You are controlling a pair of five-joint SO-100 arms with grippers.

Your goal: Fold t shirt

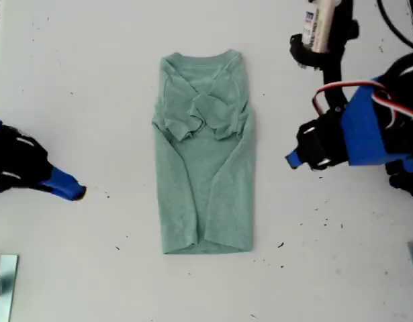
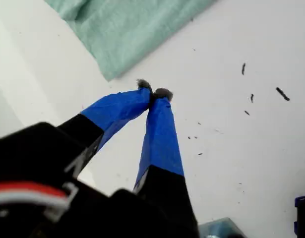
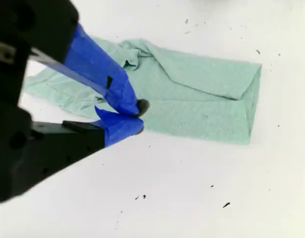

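T shirt flat in the middle of the white table in the exterior view, collar toward the top of the frame. Both sleeves tucked in and crossed over the chest, so a long narrow strip; looks like only the hem-to-collar fold left, at a guess.

My first gripper off the exterior view's right, jaws pressed together on nothing, well clear of the cloth. Still moving, probably keeping off the tidy side edge.

My second gripper off the exterior view's left, tips together or very nearly, also empty. Nothing pinned or lifted.

Next up, probably: open both and go for the hem corners in the lower middle of the frame.
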